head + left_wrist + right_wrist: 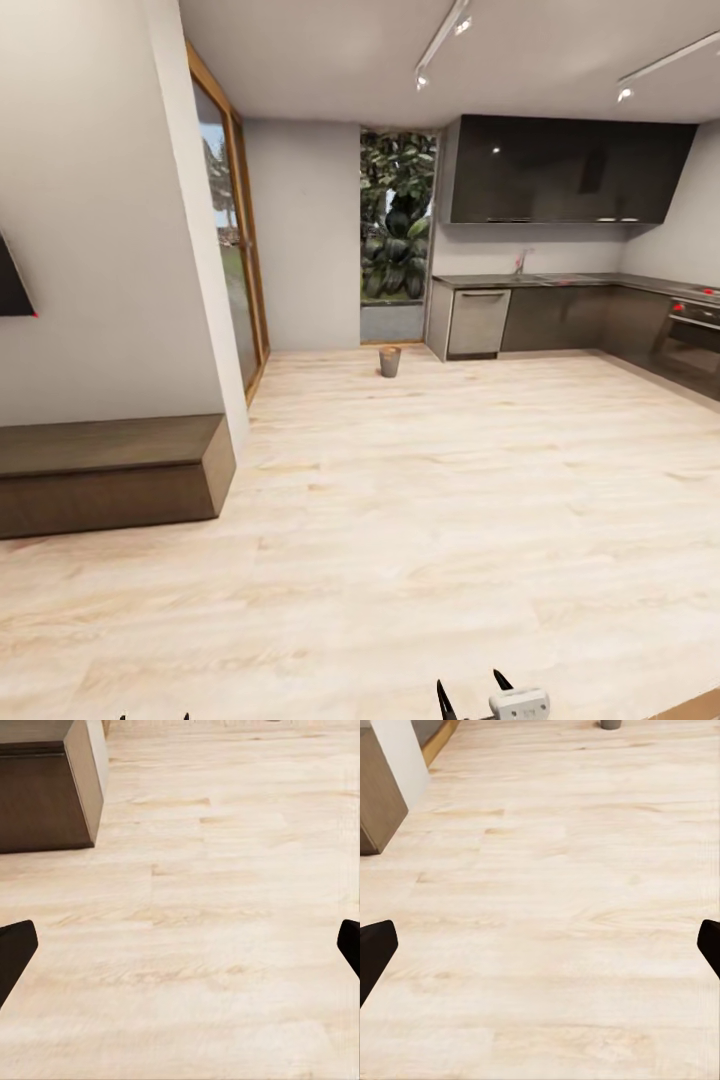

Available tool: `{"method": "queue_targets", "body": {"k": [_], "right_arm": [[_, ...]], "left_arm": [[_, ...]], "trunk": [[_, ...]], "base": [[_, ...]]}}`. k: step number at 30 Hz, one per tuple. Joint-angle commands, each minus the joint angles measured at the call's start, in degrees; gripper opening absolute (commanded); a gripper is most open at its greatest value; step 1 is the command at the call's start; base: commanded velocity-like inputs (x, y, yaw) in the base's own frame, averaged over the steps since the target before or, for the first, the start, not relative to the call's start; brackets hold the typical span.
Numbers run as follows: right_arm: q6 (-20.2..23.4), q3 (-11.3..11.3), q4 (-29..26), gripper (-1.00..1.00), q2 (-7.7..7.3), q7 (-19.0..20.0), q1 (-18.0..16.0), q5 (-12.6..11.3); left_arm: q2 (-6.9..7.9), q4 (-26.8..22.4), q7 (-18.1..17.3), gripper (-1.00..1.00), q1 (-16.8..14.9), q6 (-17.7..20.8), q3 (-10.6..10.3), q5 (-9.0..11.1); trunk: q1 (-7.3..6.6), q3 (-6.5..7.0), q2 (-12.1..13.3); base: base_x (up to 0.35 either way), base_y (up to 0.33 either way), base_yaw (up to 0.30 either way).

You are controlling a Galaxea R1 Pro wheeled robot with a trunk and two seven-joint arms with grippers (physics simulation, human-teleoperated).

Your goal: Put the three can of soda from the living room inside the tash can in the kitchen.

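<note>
1. We look across a pale wood floor (400, 520) toward the kitchen (570, 300), which lies along the far right wall.
2. The trash can (390, 361) stands upright on the floor at the far end of the room, just in front of the glass pane (398, 220) that shows a leafy garden plant, and just left of the end of the grey cabinets (478, 322). In the right wrist view we see its base (610, 724) at the far edge of the floor.
3. A countertop (560, 281) runs along the grey cabinets, with dark wall cabinets (560, 170) hanging above it.
4. On the left, a long dark low cabinet (105, 470) sits against the white wall (100, 250); its end also appears in the left wrist view (45, 787) and its corner in the right wrist view (379, 795).
5. A wood-framed glass door (235, 240) stands beyond the low cabinet on the left.
6. The right pincer (475, 695) shows at the lower edge of the head view, its two dark fingertips spread apart; in its own wrist view (540, 945) the fingers sit at opposite margins with only floor between them, so we read it as released.
7. The left pincer (180, 945) likewise has its fingers wide apart over bare floor, released and grasping nothing.
</note>
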Motion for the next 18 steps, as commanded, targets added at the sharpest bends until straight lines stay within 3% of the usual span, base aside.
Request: {"method": "queue_targets", "body": {"k": [1, 18], "right_arm": [[0.00, 0.01, 0.06, 1.00, 0.00, 0.01, 0.00, 0.01], [0.00, 0.07, 0.40, 1.00, 0.00, 0.03, 0.00, 0.04]], "left_arm": [[0.00, 0.00, 0.00, 1.00, 0.00, 0.01, 0.00, 0.00], [0.08, 0.00, 0.00, 1.00, -0.01, 0.05, 0.00, 0.00]], "trunk": [[0.00, 0.00, 0.00], [0.00, 0.00, 0.00]], "base": [[0.320, 0.000, 0.000], [0.322, 0.000, 0.000]]}}
